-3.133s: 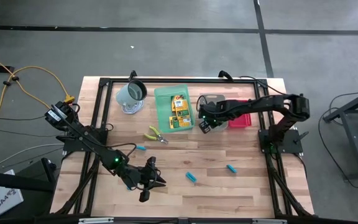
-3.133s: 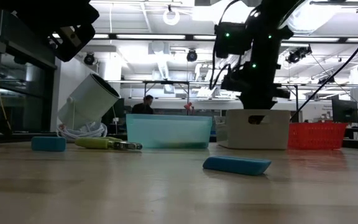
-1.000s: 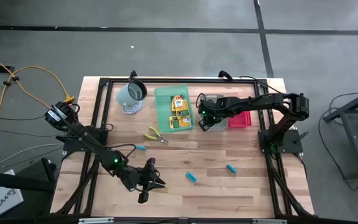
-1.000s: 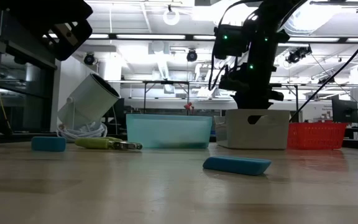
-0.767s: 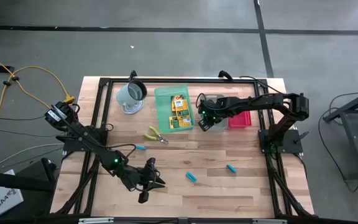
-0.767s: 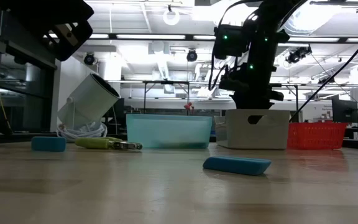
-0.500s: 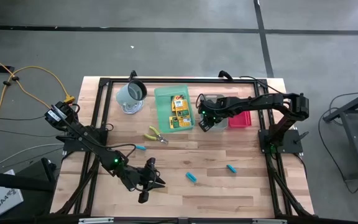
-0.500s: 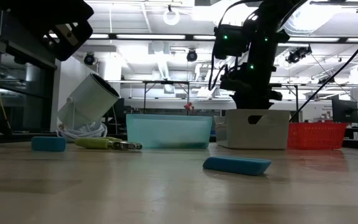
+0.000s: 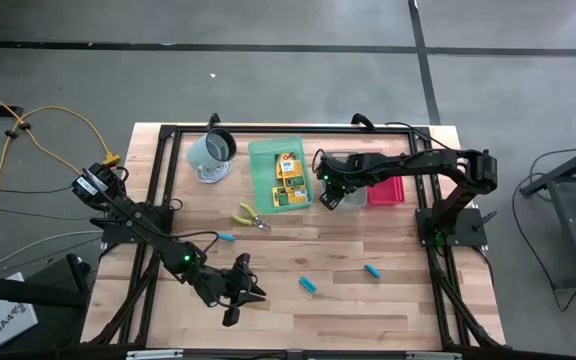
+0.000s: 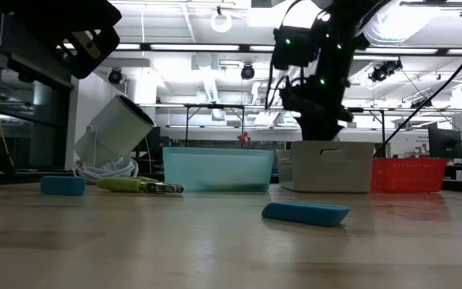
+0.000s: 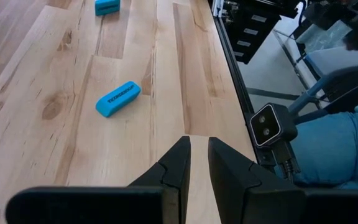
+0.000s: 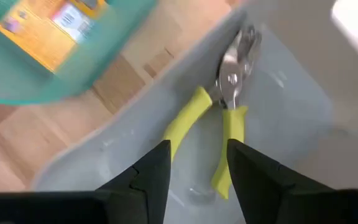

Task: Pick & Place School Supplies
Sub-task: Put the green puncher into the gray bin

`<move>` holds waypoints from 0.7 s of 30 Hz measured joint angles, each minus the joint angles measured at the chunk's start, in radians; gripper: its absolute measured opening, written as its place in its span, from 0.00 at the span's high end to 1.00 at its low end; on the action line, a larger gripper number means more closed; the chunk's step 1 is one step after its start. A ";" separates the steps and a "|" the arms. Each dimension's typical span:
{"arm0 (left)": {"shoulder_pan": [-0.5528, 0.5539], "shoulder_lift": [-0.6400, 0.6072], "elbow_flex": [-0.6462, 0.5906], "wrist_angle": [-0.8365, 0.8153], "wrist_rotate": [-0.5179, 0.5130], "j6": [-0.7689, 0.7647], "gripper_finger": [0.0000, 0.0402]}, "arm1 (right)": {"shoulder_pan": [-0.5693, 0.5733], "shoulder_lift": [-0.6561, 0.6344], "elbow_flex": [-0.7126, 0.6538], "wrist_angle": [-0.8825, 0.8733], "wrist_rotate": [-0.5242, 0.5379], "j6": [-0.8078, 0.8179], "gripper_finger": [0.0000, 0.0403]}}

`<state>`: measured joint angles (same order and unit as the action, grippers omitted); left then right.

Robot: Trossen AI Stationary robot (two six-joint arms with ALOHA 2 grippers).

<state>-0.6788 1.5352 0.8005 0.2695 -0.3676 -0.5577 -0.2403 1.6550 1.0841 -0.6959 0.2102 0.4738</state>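
Note:
A pair of yellow-green-handled pliers (image 12: 222, 112) lies flat on the floor of the grey tray (image 12: 297, 143). My right gripper (image 12: 197, 163) hangs open just above it, one finger over each side of the handles, and I see no touch. Another pair of pliers (image 9: 250, 217) lies on the table in front of the green tray (image 9: 264, 150), which holds yellow-orange boxes (image 9: 288, 178). Four cyan-blue pieces (image 9: 226, 238) (image 9: 308, 285) (image 9: 372, 270) lie on the wood. My left gripper (image 9: 240, 291) waits near the table's near edge, open only by a narrow gap with nothing between its fingers.
A grey-green mug (image 9: 211, 152) lies tipped on a white coil at the far left. The red tray (image 9: 388, 191) stands right of the grey tray. A black frame (image 9: 158, 190) runs along the table's edges. Bare wood stretches between the trays and the near edge.
My right gripper has rolled at the wrist and drawn up a little above the grey tray.

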 joint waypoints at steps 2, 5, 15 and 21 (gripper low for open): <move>0.000 0.000 0.000 0.000 0.000 0.000 0.87 | -0.004 0.000 0.038 -0.030 -0.002 -0.022 0.63; 0.001 0.000 0.000 0.000 0.000 0.000 0.87 | -0.005 0.000 0.105 -0.101 -0.001 -0.036 0.63; 0.023 0.000 0.000 -0.057 -0.001 0.019 0.87 | 0.021 -0.001 0.243 -0.250 -0.110 -0.146 0.63; 0.092 -0.057 0.000 -0.204 -0.002 0.019 0.87 | 0.071 -0.001 0.266 -0.226 -0.261 -0.198 0.63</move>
<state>-0.5870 1.4782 0.8005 0.0652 -0.3695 -0.5384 -0.1692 1.6543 1.3501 -0.9216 -0.0510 0.2762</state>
